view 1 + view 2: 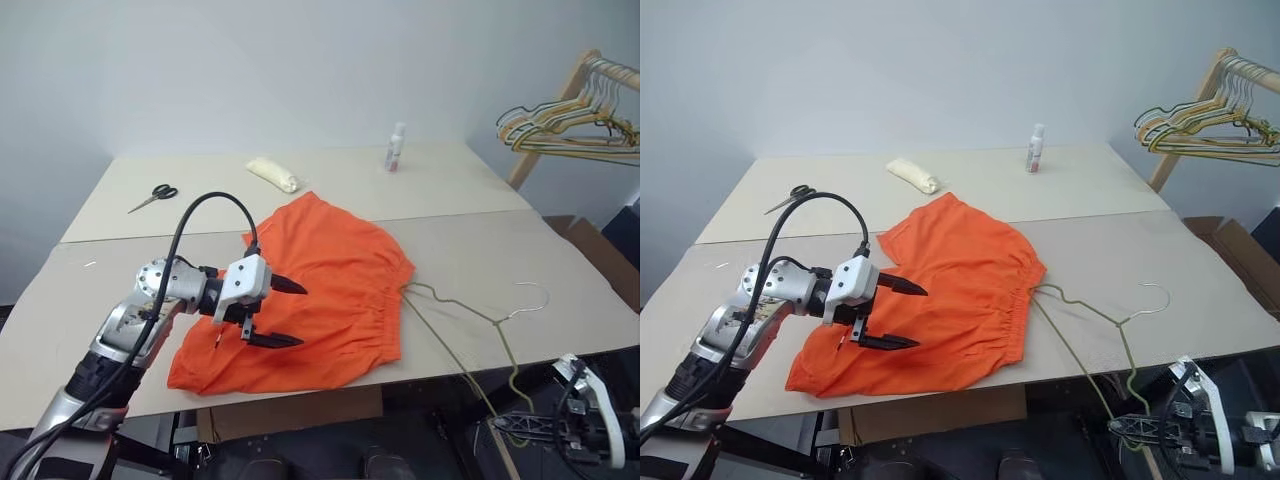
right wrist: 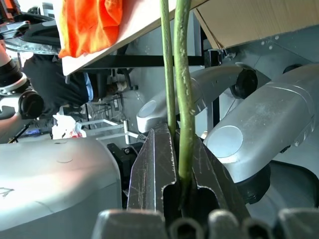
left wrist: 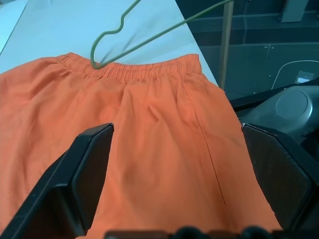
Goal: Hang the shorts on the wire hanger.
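The table bears the orange shorts, spread flat at its near edge. The wire hanger lies beside their waistband, one corner touching it, its lower end hanging off the table edge. The left gripper hovers over the shorts, jaws wide and empty. The right gripper is clamped tight on the hanger's wire.

scissors | white bottle | cream bundle | hanger rack
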### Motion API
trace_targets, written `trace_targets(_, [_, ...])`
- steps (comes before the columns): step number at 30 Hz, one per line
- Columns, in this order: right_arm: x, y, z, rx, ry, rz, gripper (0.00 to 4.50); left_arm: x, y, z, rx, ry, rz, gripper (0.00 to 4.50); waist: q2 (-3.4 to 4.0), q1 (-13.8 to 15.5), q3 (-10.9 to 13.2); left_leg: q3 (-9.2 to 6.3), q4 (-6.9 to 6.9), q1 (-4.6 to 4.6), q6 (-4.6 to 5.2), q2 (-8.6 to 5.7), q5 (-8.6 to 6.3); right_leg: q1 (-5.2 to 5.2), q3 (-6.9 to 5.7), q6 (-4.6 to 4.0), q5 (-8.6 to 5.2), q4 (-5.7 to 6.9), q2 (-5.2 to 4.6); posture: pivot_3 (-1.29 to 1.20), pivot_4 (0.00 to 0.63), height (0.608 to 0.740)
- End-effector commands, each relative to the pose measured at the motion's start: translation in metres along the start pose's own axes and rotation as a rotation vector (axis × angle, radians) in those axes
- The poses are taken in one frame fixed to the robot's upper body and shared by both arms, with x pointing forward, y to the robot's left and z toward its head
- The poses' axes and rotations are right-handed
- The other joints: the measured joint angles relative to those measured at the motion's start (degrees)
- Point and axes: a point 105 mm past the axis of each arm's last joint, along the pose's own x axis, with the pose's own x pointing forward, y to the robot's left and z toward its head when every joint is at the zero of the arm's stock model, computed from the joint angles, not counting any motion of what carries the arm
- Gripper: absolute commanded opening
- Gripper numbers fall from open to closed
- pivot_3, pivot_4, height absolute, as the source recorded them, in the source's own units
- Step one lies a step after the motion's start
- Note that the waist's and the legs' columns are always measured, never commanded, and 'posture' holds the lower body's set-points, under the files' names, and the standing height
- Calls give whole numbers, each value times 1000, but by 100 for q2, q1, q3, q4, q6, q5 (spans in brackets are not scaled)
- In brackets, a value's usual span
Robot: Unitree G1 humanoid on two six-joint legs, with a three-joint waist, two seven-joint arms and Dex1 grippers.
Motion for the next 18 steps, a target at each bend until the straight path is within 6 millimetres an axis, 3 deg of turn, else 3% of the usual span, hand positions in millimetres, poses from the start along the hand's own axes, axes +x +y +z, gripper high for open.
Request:
trace_targets(1, [-6, 3, 5, -15, -34, -1, 0, -6, 4, 9, 34, -12, 24, 4458, 1, 24, 0, 0, 0, 0, 0, 0, 0, 0, 0, 0, 0, 0, 0, -12, 0, 740])
trace_targets(8, [-21, -6, 11, 0, -108, -31, 0, -5, 4, 9, 31, -18, 20, 4458, 3, 37, -2, 1, 1, 0, 0, -3, 0, 1, 0, 0, 0, 0, -1, -17, 0, 740])
trace_targets(18, [3, 3, 6, 0, -73, 73, 0, -3, 9, 8, 12, -17, 36, 4458, 22, 25, -16, 1, 2, 2, 0, -2, 0, 3, 1, 1, 0, 1, 1, -4, 0, 740])
